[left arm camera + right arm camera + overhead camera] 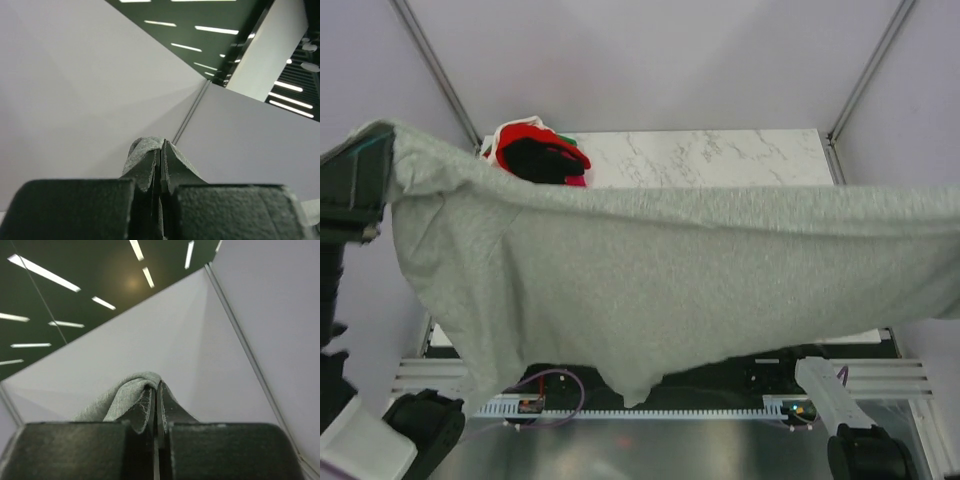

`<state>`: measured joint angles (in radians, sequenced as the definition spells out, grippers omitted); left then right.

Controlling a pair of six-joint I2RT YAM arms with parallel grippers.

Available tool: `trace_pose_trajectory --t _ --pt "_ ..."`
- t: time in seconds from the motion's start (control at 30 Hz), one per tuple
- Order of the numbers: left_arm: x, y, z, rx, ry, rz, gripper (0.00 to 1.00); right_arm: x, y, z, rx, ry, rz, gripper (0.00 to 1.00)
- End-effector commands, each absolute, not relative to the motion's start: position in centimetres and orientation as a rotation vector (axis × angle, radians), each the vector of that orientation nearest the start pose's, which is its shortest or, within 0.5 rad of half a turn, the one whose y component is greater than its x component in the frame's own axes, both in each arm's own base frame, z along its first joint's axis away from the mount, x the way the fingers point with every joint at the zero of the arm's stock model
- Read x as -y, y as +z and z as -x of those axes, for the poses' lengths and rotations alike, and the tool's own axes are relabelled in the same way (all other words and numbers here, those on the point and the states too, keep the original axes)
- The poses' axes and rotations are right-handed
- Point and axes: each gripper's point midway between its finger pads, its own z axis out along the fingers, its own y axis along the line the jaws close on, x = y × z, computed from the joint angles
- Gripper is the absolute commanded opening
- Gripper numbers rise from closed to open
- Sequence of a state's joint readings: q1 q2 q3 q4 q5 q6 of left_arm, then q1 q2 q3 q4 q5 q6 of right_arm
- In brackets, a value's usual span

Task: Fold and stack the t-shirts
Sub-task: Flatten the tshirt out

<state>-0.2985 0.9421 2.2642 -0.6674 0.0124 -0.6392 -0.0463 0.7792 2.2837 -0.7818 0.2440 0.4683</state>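
- Left gripper (162, 150): jaws pressed together, pinching the edge of one grey t-shirt (670, 280).
- Right gripper (156, 388): jaws likewise clamped on that shirt, which hangs stretched above the tabletop (720, 160).
- Far-left corner: one heap of coloured t-shirts (538, 152), number unclear.

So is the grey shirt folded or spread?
Spread out: the grey shirt hangs stretched wide, pinched by the left gripper and right gripper.

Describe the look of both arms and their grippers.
The left arm and right arm pair rounded black joints with pale grey links. The left gripper and right gripper have matte black, flat, tapering fingers on blocky black bodies. A thin red-and-purple cable loops near the left base.
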Motion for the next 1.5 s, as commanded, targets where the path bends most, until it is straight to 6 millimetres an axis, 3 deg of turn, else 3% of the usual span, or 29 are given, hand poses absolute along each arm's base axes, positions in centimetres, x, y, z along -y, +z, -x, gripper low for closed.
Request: trace_pose_trajectory --t 0.0,0.03,0.07,0.13,0.17,0.2,0.23,0.27,0.3,0.33,0.37,0.4,0.43,0.47,0.5,0.53,0.6,0.73,0.8,0.87,0.9,0.97,1.0,1.03,1.1,1.23,1.3,1.43,1.47 --pt "8.4 66.8 -20.0 -1.179 -0.751 0.149 0.02 4.2 63.1 -17.2 -1.142 0.121 -0.502 0.00" --pt "8.4 66.1 -21.9 -1.208 -0.722 0.180 0.02 4.5 62.1 -19.0 -1.183 0.100 -0.514 0.00" --pt "8.9 65.2 -24.1 -1.247 -0.700 0.182 0.02 5.1 59.5 -22.2 -1.264 0.055 -0.545 0.00" --pt "10.5 61.9 -30.3 -1.367 -0.651 0.195 0.02 5.6 57.1 -25.6 -1.322 0.026 -0.565 0.00" --pt "10.9 60.6 -32.2 -1.405 -0.627 0.192 0.02 5.9 53.3 -28.9 -1.418 -0.004 -0.583 0.00" --pt "12.2 57.5 -36.5 -1.496 -0.602 0.199 0.02 5.9 52.2 -30.6 -1.428 0.001 -0.593 0.00" --pt "12.6 55.9 -38.5 -1.537 -0.587 0.200 0.02 6.0 50.5 -32.1 -1.463 -0.005 -0.606 0.00" --pt "13.2 54.3 -40.4 -1.578 -0.577 0.201 0.02 6.3 46.2 -34.7 -1.556 -0.036 -0.630 0.00" --pt "14.1 52.3 -42.6 -1.620 -0.581 0.195 0.02 6.6 45.1 -36.1 -1.554 -0.041 -0.649 0.00" --pt "14.9 48.5 -46.2 -1.700 -0.561 0.197 0.02 6.8 43.3 -37.3 -1.579 -0.054 -0.668 0.00" --pt "15.6 46.1 -48.3 -1.745 -0.552 0.193 0.02 7.2 39.0 -39.2 -1.657 -0.097 -0.696 0.00" --pt "16.5 44.6 -50.1 -1.761 -0.571 0.170 0.02 7.4 37.7 -40.4 -1.666 -0.108 -0.701 0.00" --pt "17.4 38.9 -53.7 -1.862 -0.545 0.160 0.03 7.5 35.9 -41.4 -1.698 -0.121 -0.705 0.16" --pt "17.8 36.9 -55.3 -1.886 -0.541 0.152 0.09 7.5 32.0 -43.0 -1.779 -0.150 -0.713 0.42" --pt "18.1 34.5 -56.8 -1.924 -0.547 0.141 0.24 7.7 30.2 -43.9 -1.819 -0.166 -0.720 0.84" --pt "19.2 28.9 -59.6 -2.012 -0.557 0.130 0.65 7.8 27.4 -45.1 -1.882 -0.193 -0.729 0.96" --pt "19.9 24.5 -60.9 -2.098 -0.646 0.129 0.88 7.8 25.1 -46.0 -1.936 -0.209 -0.722 0.98" --pt "20.4 18.9 -60.1 -2.228 -0.654 0.191 0.95 7.5 22.9 -46.9 -2.001 -0.221 -0.681 0.98" --pt "20.1 20.0 -59.3 -2.218 -0.621 0.190 0.95 7.2 22.4 -46.5 -2.016 -0.204 -0.678 0.98" --pt "19.3 19.5 -58.1 -2.243 -0.581 0.205 0.95 6.7 21.8 -45.7 -2.030 -0.170 -0.683 0.98" --pt "18.7 21.6 -57.5 -2.206 -0.560 0.212 0.95 6.2 21.6 -45.6 -2.027 -0.136 -0.689 0.98" --pt "18.0 21.2 -56.1 -2.231 -0.525 0.220 0.94 4.7 20.3 -44.8 -2.059 -0.053 -0.667 0.98" --pt "17.6 23.2 -55.1 -2.199 -0.513 0.223 0.94 4.1 20.0 -44.8 -2.058 -0.016 -0.659 0.98" --pt "17.2 21.8 -54.1 -2.238 -0.494 0.236 0.93 3.0 18.7 -44.5 -2.099 0.039 -0.634 0.98" --pt "17.1 22.9 -52.2 -2.227 -0.480 0.254 0.93 1.4 17.4 -44.5 -2.149 0.097 -0.592 0.98" --pt "18.5 18.1 -48.9 -2.338 -0.444 0.226 0.92 -1.7 13.3 -45.1 -2.304 0.234 -0.512 0.98" --pt "19.8 16.3 -47.4 -2.392 -0.469 0.226 0.89 -1.8 11.6 -44.7 -2.362 0.227 -0.531 0.98" --pt "22.1 11.9 -40.7 -2.529 -0.456 0.220 0.87 -1.0 8.8 -43.8 -2.421 0.238 -0.606 0.98" --pt "22.6 12.8 -39.4 -2.514 -0.465 0.194 0.88 -0.3 8.6 -43.7 -2.416 0.239 -0.651 0.98"
